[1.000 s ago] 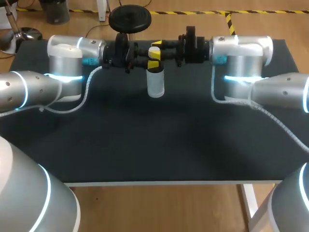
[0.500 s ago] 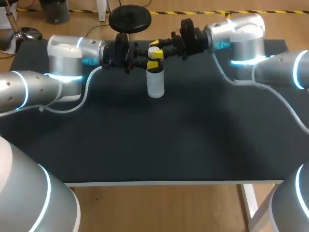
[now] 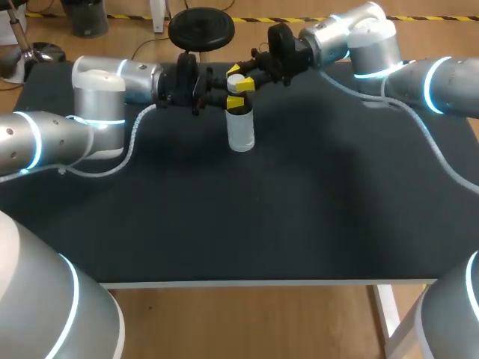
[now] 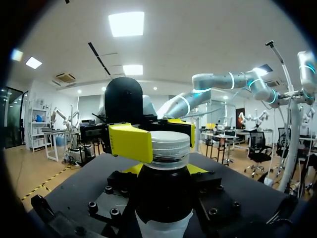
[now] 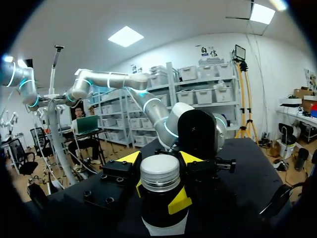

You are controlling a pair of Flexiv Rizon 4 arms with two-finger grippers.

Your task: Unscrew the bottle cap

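Note:
A clear plastic bottle stands upright near the back middle of the black table. My left gripper comes in from the left and is shut on the bottle's neck, just under the cap. In the left wrist view its yellow tips peek out on both sides below the cap. The ribbed white cap sits on the bottle with my right gripper shut on it from the opposite side. That gripper's yellow fingers press the cap's two sides. The right wrist view shows the cap between the right gripper's own tips.
The black table stretches wide in front of the bottle. My left arm's elbow rests over the back left of the table. My right arm hangs over its back right edge.
My right arm has swung up and toward the table's back while its gripper turned around the cap. The bottle and my left arm have stayed in place.

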